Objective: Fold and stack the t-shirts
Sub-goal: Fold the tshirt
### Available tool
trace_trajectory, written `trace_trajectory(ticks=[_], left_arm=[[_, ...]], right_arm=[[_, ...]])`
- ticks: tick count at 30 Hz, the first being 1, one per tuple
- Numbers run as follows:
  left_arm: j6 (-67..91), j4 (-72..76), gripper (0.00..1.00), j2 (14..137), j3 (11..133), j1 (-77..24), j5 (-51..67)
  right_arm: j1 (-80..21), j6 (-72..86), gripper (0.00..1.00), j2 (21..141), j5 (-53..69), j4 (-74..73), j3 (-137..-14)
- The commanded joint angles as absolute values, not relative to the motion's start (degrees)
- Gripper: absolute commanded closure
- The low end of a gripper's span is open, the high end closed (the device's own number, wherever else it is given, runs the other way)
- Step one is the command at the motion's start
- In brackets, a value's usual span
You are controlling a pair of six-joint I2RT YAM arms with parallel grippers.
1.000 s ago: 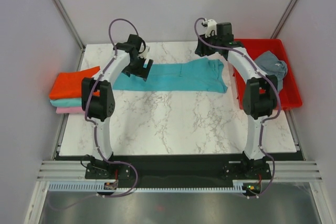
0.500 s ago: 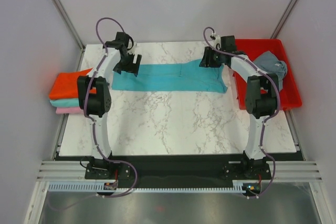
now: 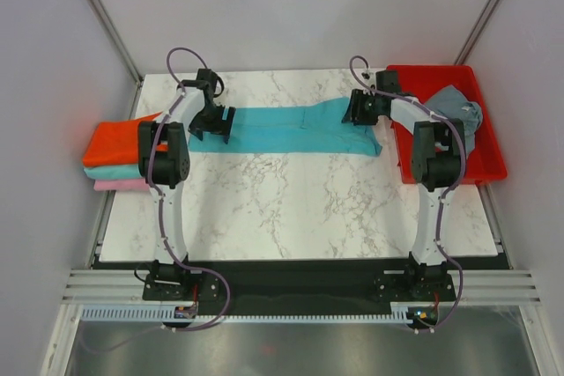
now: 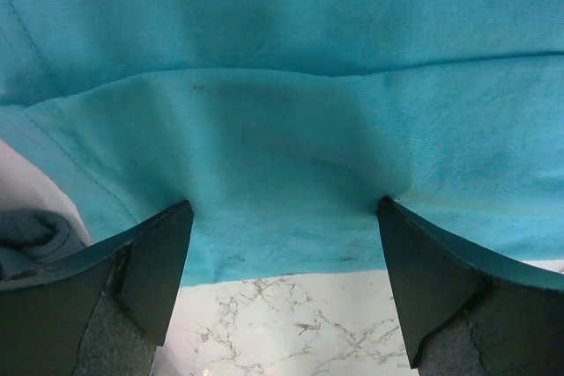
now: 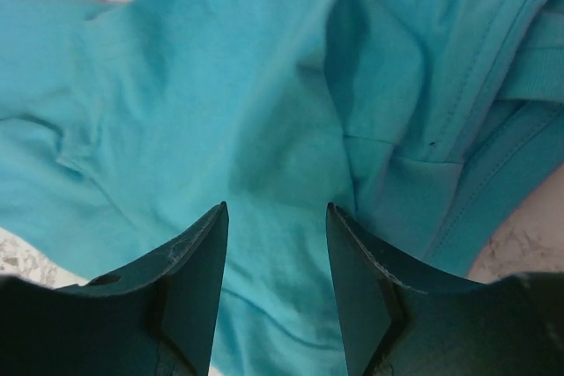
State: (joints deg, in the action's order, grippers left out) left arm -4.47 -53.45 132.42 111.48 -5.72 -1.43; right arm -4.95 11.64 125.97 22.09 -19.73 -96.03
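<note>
A turquoise t-shirt (image 3: pixel 291 129) lies folded into a long band across the far half of the table. My left gripper (image 3: pixel 217 122) is down at its left end, jaws wide open; in the left wrist view the gripper (image 4: pixel 284 209) has both fingertips (image 4: pixel 176 217) resting on the cloth (image 4: pixel 282 147) near its edge. My right gripper (image 3: pixel 359 110) is low over the band's right end. In the right wrist view it (image 5: pixel 275 210) stands open, with the rumpled turquoise cloth (image 5: pixel 220 103) lying loose under the gap. A slate grey t-shirt (image 3: pixel 458 108) lies crumpled in the tray.
A red plastic tray (image 3: pixel 483 143) stands at the right edge of the marble table (image 3: pixel 291 209). At the left edge sits a folded stack: orange-red (image 3: pixel 119 140) on top, teal (image 3: pixel 113 171) under it, pink (image 3: pixel 113 185) at the bottom.
Both grippers have come down onto the turquoise shirt. The left one shifted left to its left end; the right one dropped from the far edge onto its right end.
</note>
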Motion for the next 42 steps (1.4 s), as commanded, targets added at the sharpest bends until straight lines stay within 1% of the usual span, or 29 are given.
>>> trace_trajectory(ticks=[1,8,11,16,25,31,36,39,42], left_arm=[[-2.9,-52.9,0.07,133.0,110.6,-5.8,-2.5],[-2.5,-53.5,0.08,129.8,104.2,-6.2,-3.1],[-2.5,-53.6,0.08,126.8,99.5,-7.1,-3.4],[-2.3,-53.7,0.09,121.5,91.9,-9.2,-3.4],[-1.3,-53.6,0.08,113.0,82.2,-16.3,-3.9],[-0.8,-54.7,0.07,103.2,78.7,-19.1,-8.0],[-2.5,-55.6,0.06,96.3,81.9,-19.0,-14.4],[-4.0,-54.9,0.06,95.9,82.7,-19.1,-15.5],[-5.1,-52.8,0.06,98.3,82.8,-18.9,-17.1]], right_arm=[[-4.9,13.4,0.43,130.6,20.9,-20.1,-98.2],[-4.9,14.2,0.32,137.5,18.4,-20.7,-107.2],[-5.0,14.5,0.29,140.8,18.6,-20.4,-112.5],[-5.7,15.6,0.27,145.8,18.6,-18.5,-121.1],[-7.9,17.6,0.24,151.3,17.5,-14.3,-131.6],[-8.2,16.2,0.23,150.0,15.5,-13.1,-133.3],[-7.6,15.6,0.22,143.7,15.5,-13.2,-132.5],[-6.9,18.8,0.21,138.7,17.3,-13.4,-128.7],[-6.0,24.3,0.21,134.3,21.1,-13.4,-120.3]])
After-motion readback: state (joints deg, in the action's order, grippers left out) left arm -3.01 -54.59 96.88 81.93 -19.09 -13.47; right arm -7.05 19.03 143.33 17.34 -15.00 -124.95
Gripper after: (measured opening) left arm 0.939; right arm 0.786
